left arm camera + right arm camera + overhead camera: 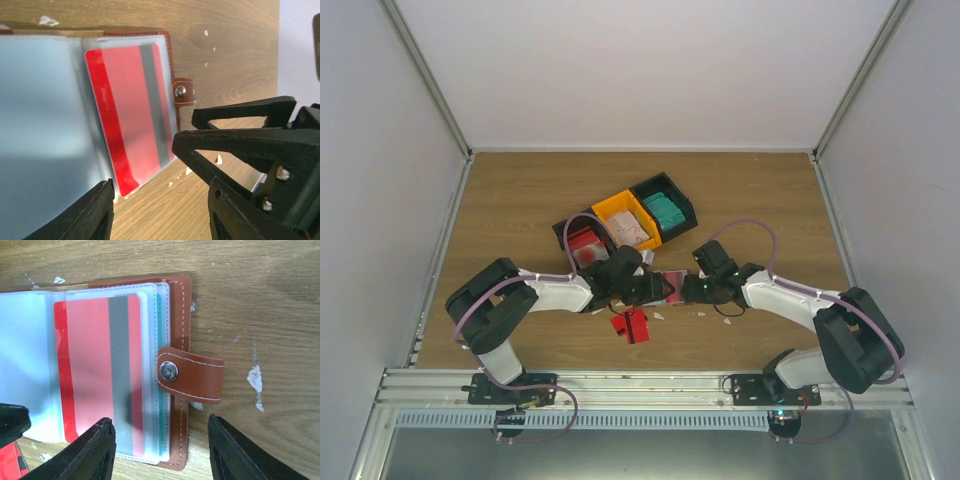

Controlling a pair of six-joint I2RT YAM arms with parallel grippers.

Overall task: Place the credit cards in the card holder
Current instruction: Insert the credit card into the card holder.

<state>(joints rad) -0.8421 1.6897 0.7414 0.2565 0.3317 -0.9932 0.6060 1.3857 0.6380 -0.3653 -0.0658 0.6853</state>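
While the card holder (180,315) lies open on the table (520,200) between both arms, one red card (90,365) sits almost fully inside a clear pocket, but the job looks far from done: teal cards (666,208), pale cards (632,230) and red cards (585,245) wait in the bins (603,210). Both the left gripper (161,200) and the right gripper (160,420) hover over the holder, jaws apart, gripping nothing. No brand or writing is legible.

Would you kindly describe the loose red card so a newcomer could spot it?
On the wooden table, look between the arms. Just nearer the bases than the open card holder lies the red card. Unlike its red neighbours, it lies loose on bare wood.
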